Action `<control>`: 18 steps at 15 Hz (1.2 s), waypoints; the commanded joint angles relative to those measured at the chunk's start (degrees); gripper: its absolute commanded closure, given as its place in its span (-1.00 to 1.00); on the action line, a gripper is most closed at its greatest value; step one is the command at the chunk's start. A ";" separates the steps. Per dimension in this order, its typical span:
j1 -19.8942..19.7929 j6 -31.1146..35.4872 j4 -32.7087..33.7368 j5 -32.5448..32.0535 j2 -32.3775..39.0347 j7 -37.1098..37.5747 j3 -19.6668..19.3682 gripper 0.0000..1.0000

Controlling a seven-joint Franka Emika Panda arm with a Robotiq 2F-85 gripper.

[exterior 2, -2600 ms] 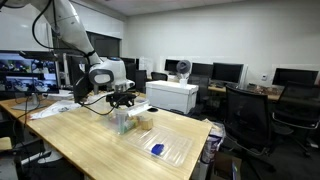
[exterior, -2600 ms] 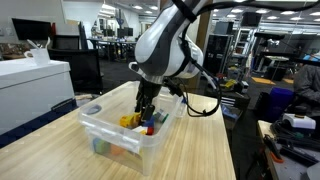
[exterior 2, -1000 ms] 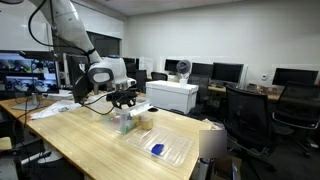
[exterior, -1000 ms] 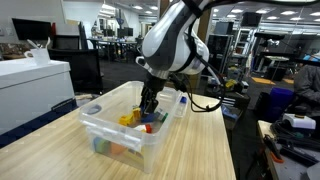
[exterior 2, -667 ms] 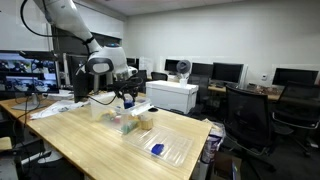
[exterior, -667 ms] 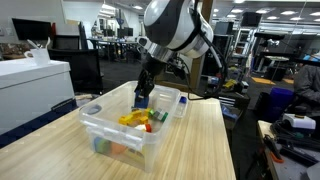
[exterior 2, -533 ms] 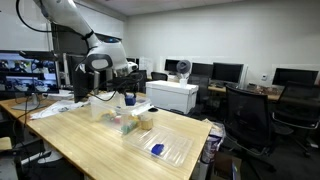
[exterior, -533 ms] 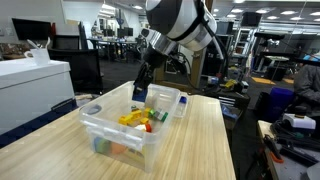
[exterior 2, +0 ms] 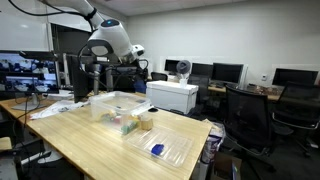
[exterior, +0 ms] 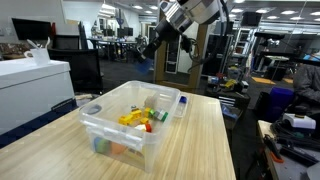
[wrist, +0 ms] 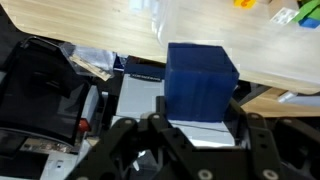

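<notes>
**Inspector:** Gripper state and block position?

**Assessor:** Gripper (wrist: 203, 118) clamped on the blue block (wrist: 200, 80), high above the table (exterior: 205, 140), with the clear bin (exterior: 105, 128) at 1 o'clock. Risk: the block juts past the fingertips, so a slip likely drops it beyond the table edge.

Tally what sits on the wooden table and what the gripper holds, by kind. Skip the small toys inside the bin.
clear plastic bin: 1
flat clear lid: 1
small blue thing lying on that lid: 1
blue block, clamped in the gripper: 1
wooden block beside the bin: 1
Total: 5
</notes>
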 commanded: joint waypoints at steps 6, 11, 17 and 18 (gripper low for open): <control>-7.52 -0.18 5.12 9.21 6.56 1.84 -5.75 0.36; -11.07 -2.09 9.84 7.60 17.10 10.06 -8.28 0.36; -10.66 -2.01 11.54 7.32 21.37 13.60 -7.99 -0.78; -10.29 -2.43 11.70 6.90 21.78 14.09 -8.08 -0.95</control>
